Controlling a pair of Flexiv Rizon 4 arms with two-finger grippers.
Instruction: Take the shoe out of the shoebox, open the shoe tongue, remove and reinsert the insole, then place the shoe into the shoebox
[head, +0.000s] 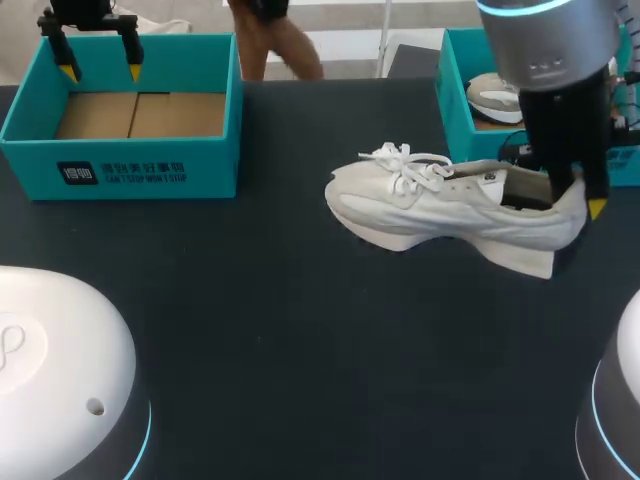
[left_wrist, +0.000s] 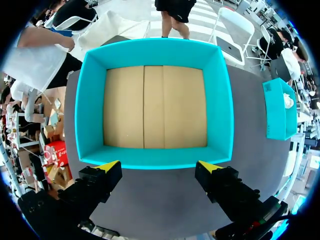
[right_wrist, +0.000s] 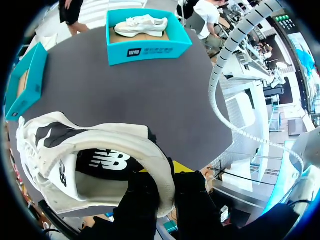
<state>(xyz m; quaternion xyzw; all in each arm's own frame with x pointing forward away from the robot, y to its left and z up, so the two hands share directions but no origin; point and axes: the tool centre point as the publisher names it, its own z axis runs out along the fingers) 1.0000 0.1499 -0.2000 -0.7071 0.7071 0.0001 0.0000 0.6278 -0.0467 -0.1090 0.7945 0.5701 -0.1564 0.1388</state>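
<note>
On dark table (head: 280, 330), two teal boxes, two white shoes, two grippers. Between the boxes, one shoe (head: 450, 205), upright, toe toward left box (head: 120, 165), heel pinched by right gripper (head: 578, 200): one finger inside the collar, one outside. Second shoe (head: 495, 95) inside right box (head: 452, 80). Above left box, left gripper (head: 101, 72), fingers spread.
</note>
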